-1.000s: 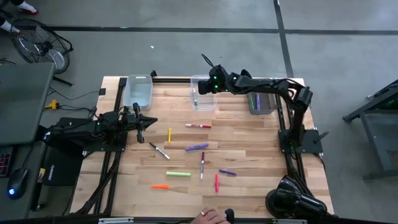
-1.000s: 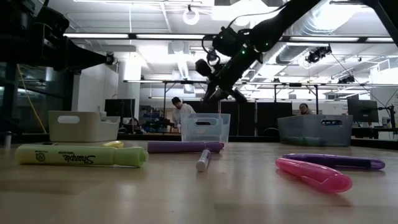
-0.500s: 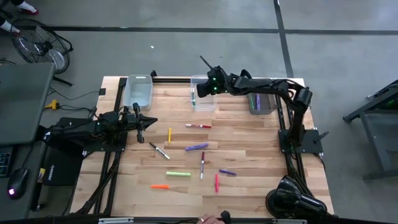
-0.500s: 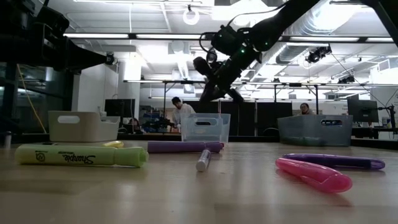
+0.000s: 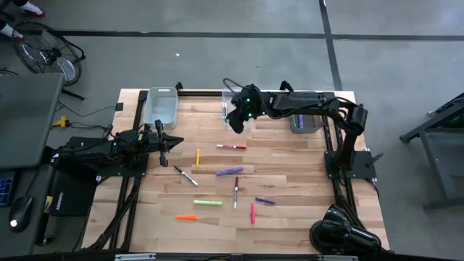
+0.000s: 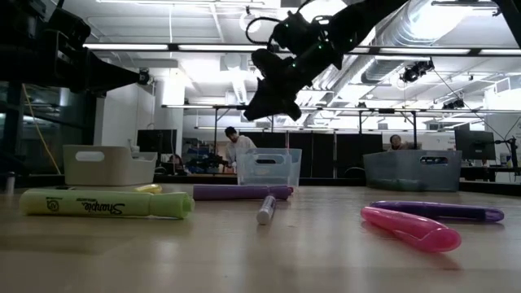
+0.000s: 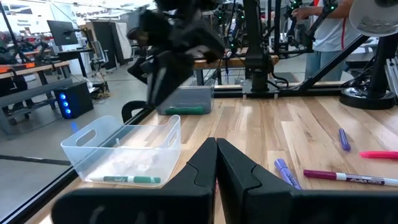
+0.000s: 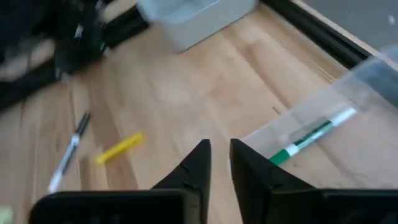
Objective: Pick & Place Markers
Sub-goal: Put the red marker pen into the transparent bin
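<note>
Three clear bins (image 5: 161, 106) (image 5: 233, 109) (image 5: 304, 119) along wooden table's (image 5: 290, 174) far edge; fan (image 5: 45, 52) on floor, laptop (image 5: 22, 123) beside table.

The right hand (image 7: 163, 46) is smeared by motion in the left wrist view. The green marker (image 8: 311, 136) is veiled by the clear bin (image 8: 357, 81) wall.

Nine markers (image 5: 229, 172) lie flat and scattered on the wood, well apart. From the purple one: red-and-white marker (image 5: 230, 146) at 12 o'clock, yellow (image 5: 198, 156) at 10, black-and-white (image 5: 185, 175) at 9, light green (image 5: 208, 203) at 7. A green marker (image 8: 314, 135) lies inside a clear bin; another bin possibly holds more.
</note>
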### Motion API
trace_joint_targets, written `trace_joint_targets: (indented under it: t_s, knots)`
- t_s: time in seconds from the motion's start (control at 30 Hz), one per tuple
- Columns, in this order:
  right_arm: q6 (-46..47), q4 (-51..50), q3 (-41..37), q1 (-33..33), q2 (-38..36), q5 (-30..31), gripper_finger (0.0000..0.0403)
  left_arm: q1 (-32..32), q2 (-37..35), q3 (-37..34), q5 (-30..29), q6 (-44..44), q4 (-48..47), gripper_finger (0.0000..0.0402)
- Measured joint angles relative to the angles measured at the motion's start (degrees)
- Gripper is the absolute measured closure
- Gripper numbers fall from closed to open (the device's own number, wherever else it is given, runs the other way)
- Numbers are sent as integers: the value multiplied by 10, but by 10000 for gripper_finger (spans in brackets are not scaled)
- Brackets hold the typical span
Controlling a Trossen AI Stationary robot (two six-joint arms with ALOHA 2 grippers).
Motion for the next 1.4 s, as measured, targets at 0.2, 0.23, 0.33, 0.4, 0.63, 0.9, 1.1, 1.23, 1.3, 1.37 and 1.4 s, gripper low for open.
trace_joint_targets:
  t_s: [0.2, 0.23, 0.33, 0.4, 0.63, 0.9, 1.1, 1.23, 1.3, 1.37, 1.4]
  knots:
    - [-96, -35, 0, 29, -5, -30, 286, 0, 0, 0, 0, 0, 0, 400]
    - [-111, -45, 0, 34, -5, -31, 276, 0, 0, 0, 0, 0, 0, 400]
    - [-176, -79, 0, 49, -5, -17, 249, 0, 0, 0, 0, 0, 0, 400]
    - [-225, -107, 0, 60, -5, 5, 236, 0, 0, 0, 0, 0, 0, 400]
    - [-271, -147, 0, 84, 7, 47, 225, 0, 0, 0, 0, 0, 0, 400]
    - [-248, -175, 35, 94, 57, 47, 218, 0, 0, 0, 0, 0, 0, 400]
    - [-244, -209, 70, 96, 93, 63, 200, 0, 0, 0, 0, 0, 0, 400]
    - [-242, -215, 68, 105, 105, 71, 188, 0, 0, 0, 0, 0, 0, 400]
    - [-242, -214, 65, 112, 107, 81, 185, 0, 0, 0, 0, 0, 0, 400]
    - [-243, -217, 58, 118, 108, 87, 185, 0, 0, 0, 0, 0, 0, 400]
    - [-243, -217, 55, 119, 109, 87, 186, 0, 0, 0, 0, 0, 0, 400]
